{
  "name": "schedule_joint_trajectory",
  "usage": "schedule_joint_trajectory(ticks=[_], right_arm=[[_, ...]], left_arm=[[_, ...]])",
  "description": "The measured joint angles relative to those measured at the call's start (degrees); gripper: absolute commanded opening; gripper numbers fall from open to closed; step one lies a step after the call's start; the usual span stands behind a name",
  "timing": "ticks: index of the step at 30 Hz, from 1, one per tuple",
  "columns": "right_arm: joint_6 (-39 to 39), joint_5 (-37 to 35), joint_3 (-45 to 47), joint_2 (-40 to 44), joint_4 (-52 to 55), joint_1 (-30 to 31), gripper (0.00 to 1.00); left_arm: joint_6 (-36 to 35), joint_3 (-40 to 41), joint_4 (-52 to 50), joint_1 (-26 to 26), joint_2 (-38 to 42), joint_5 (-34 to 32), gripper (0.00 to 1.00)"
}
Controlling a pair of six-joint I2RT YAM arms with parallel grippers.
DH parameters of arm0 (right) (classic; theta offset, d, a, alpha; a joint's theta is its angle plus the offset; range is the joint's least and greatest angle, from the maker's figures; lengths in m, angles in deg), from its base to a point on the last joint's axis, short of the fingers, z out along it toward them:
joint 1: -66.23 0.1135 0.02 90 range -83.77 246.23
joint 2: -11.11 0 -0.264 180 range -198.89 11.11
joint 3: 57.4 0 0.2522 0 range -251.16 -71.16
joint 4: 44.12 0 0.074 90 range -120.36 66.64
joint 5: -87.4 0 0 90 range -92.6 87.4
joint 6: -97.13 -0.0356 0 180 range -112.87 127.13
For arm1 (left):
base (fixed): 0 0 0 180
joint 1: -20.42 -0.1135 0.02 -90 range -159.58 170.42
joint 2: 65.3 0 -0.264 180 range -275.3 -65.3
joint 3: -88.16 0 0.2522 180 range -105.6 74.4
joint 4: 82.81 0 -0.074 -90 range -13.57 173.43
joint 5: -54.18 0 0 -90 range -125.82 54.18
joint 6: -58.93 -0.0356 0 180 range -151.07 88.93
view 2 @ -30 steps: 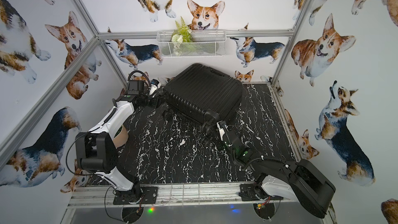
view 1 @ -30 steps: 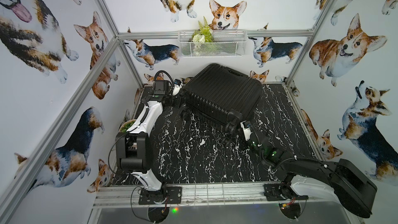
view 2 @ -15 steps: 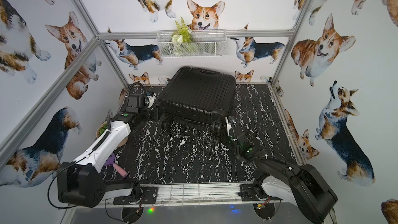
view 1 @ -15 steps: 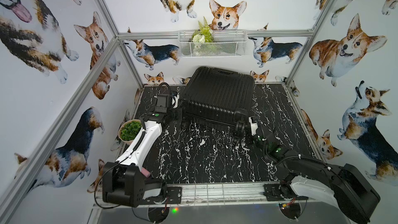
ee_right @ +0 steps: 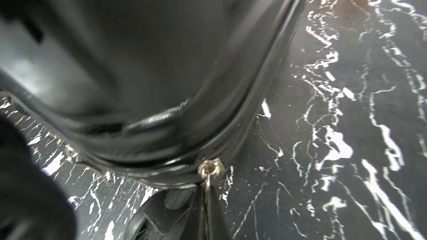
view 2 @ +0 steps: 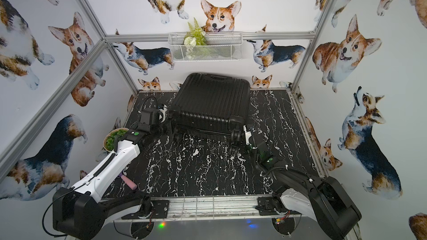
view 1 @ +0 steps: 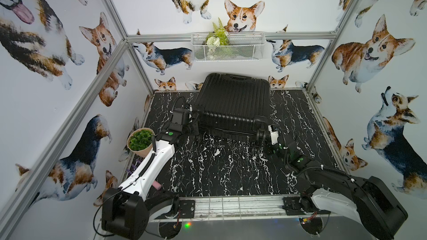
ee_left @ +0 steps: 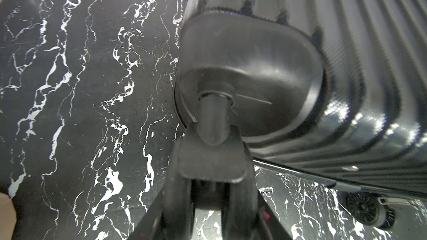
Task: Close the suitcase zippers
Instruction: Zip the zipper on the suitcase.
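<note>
Item inspected: the suitcase (view 1: 233, 102) lies flat on the bench (view 1: 208, 172), ribbed shell up. It sits toward the back wall with its wheeled end facing your arms, as both top views show.
Shell halves: they sit together, and no lining shows from above.
Left hand: your left hand (ee_left: 210, 204) is clamped on the caster wheel (ee_left: 211, 167) at the near corner on its own side, a finger on either side. I judge this a bracing hold, not a zip hold.
Right hand: your right hand (ee_right: 206, 208) is pressed together on the pull tab (ee_right: 207, 188). The tab hangs from a silver slider (ee_right: 209, 168) at the rounded near corner on the right arm's side.
Zippers: the zipper track (ee_right: 251, 121) curves round that corner and runs off along the side. A second slider (ee_right: 70, 153) sits further along the near edge, well apart from the first.
Done, as far as can be seen: the shells are shut, the case is steadied and one pull is secured.
Outstanding, in my judgement: with the two sliders apart, the run between them is likely unzipped, so they have yet to be brought together.
Not verified: blur in the right wrist view hides whether the teeth on either side of the held slider are meshed. The track along the back and far sides is out of sight.
Assessment: you are partway through, with the closing pull set up but not completed.
</note>
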Motion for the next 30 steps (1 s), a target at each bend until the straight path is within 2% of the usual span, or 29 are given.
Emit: schedule_joint_trajectory(ticks=[15,30], right_arm=[[0.2,10.1,1.0,-0.6,-2.6,-0.1,0.0],[0.4,15.2,1.1,-3.0,-5.5,-0.5,0.0]], left_arm=[[1.6,1.7,1.0,0.8,1.5,-5.3,0.27],[1.7,2.2,1.2,0.8,1.7,-7.0,0.26]])
